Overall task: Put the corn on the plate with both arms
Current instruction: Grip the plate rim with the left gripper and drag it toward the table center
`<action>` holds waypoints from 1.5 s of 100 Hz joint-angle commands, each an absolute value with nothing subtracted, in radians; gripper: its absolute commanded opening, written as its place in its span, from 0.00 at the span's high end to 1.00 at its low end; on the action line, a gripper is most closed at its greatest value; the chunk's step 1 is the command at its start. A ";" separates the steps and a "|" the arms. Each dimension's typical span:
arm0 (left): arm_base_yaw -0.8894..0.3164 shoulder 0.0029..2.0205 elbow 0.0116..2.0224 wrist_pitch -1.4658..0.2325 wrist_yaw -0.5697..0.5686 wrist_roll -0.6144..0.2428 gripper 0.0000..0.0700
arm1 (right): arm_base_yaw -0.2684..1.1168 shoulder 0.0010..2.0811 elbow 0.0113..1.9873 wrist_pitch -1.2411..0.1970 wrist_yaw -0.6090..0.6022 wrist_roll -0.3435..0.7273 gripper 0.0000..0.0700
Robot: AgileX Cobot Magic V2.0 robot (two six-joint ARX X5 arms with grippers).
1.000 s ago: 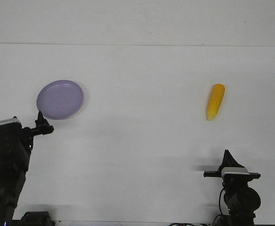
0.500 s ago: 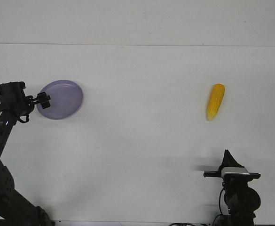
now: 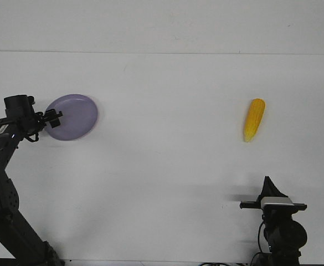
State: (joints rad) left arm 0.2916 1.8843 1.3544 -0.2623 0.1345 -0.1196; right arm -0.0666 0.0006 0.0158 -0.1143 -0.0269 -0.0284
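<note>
Left gripper (image 3: 52,118) at plate (image 3: 76,113) left rim, jaws unclear to me | right gripper (image 3: 269,183) near-right, jaws unclear | corn (image 3: 253,119) far-right, untouched

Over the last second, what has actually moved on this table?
The left arm lowered and reached out; the left gripper now sits at the plate's left rim. Whether it grips is unclear. The plate barely shifted. The corn and right gripper stayed put.
</note>
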 commanded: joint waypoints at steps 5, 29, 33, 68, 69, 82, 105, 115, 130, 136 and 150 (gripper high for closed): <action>0.294 1.909 1.376 -0.260 0.139 -0.124 0.48 | -0.067 0.001 0.013 -0.104 -0.027 -0.015 0.98; 0.294 1.923 1.376 -0.266 0.139 -0.124 0.70 | -0.067 0.001 0.013 -0.104 -0.027 -0.015 0.98; 0.294 1.923 1.376 -0.263 0.140 -0.124 0.83 | -0.067 0.001 0.013 -0.104 -0.027 -0.015 0.98; 0.288 1.892 1.381 -0.267 0.171 -0.117 0.99 | -0.067 0.001 0.013 -0.104 -0.027 -0.015 0.98; 0.288 1.888 1.381 -0.268 0.176 -0.117 0.99 | -0.067 0.001 0.013 -0.104 -0.027 -0.015 0.98; 0.290 1.802 1.381 -0.286 0.253 -0.125 0.99 | -0.067 0.001 0.013 -0.104 -0.027 -0.015 0.98; 0.281 1.549 1.381 -0.394 0.388 -0.151 0.99 | -0.067 0.001 0.013 -0.104 -0.027 -0.015 0.98; 0.249 1.428 1.374 -0.442 0.405 -0.170 0.99 | -0.067 0.001 0.013 -0.104 -0.027 -0.015 0.98; 0.135 1.258 1.265 -0.438 0.422 -0.203 0.99 | -0.067 0.001 0.013 -0.104 -0.027 -0.015 0.98; 0.066 1.204 1.187 -0.407 0.420 -0.220 0.99 | -0.067 0.001 0.013 -0.104 -0.027 -0.015 0.98; -0.102 1.149 1.011 -0.365 0.420 -0.259 0.99 | -0.067 0.001 0.013 -0.104 -0.027 -0.015 0.98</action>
